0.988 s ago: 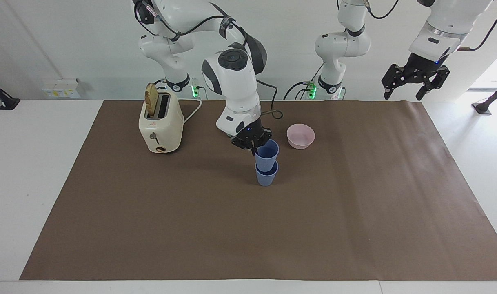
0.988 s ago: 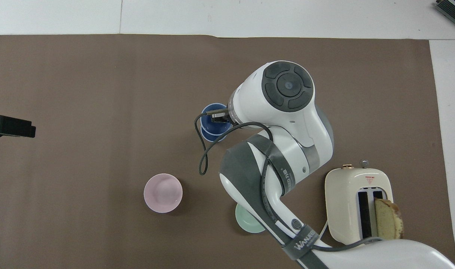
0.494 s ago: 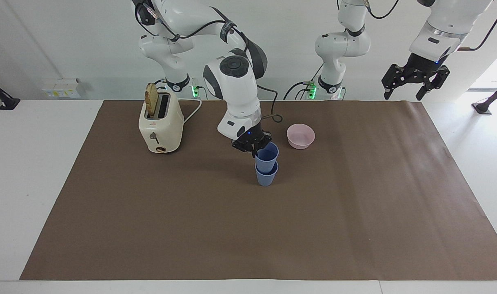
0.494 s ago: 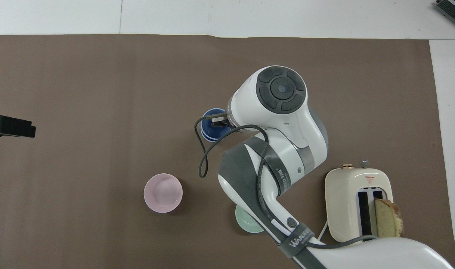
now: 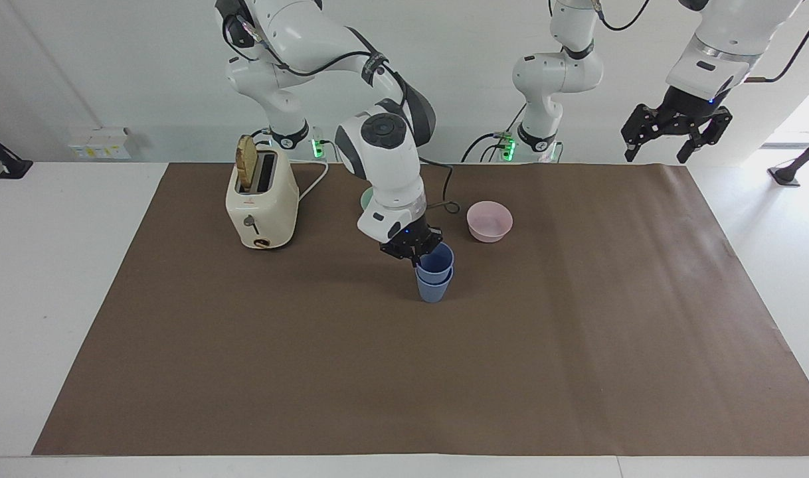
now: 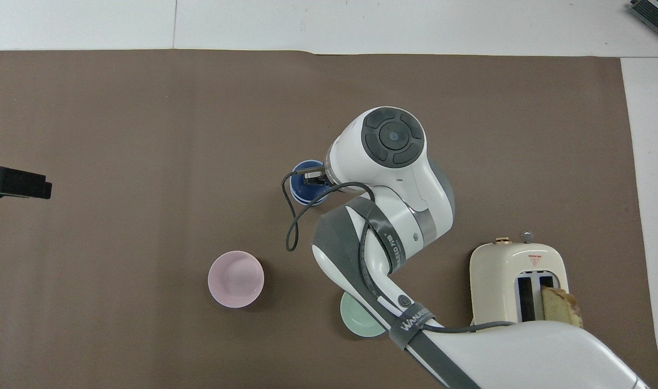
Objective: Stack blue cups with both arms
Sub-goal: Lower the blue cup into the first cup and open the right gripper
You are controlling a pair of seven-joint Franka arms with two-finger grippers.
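Nearest the robots, at the right arm's end of the brown mat [image 5: 577, 372], stands a cream toaster [image 5: 262, 202] with a slice of bread [image 5: 246, 162] sticking up from one slot. Beside it, toward the middle of the table, a green bowl [image 6: 358, 321] sits on the mat, mostly hidden under the right arm in the overhead view and only a sliver of it showing in the facing view. A pink bowl [image 5: 489, 221] rests a little farther toward the left arm's end, well apart from the green one.

Farther out, near the middle of the mat, are the two blue cups. The lower cup [image 5: 434, 290] stands upright on the mat, and the upper cup [image 5: 438, 260] sits nested inside it, with only its rim band showing above the lower cup's rim. The right gripper [image 5: 416, 251] is down at the upper cup's rim, on the side toward the toaster, its fingers pinched together on the cup's wall. The right arm bends down over the cups from its base, hiding a small part of them from above.

Up in the air over the mat's edge at the left arm's end, the left gripper [image 5: 675, 129] waits with its fingers spread wide and nothing between them.
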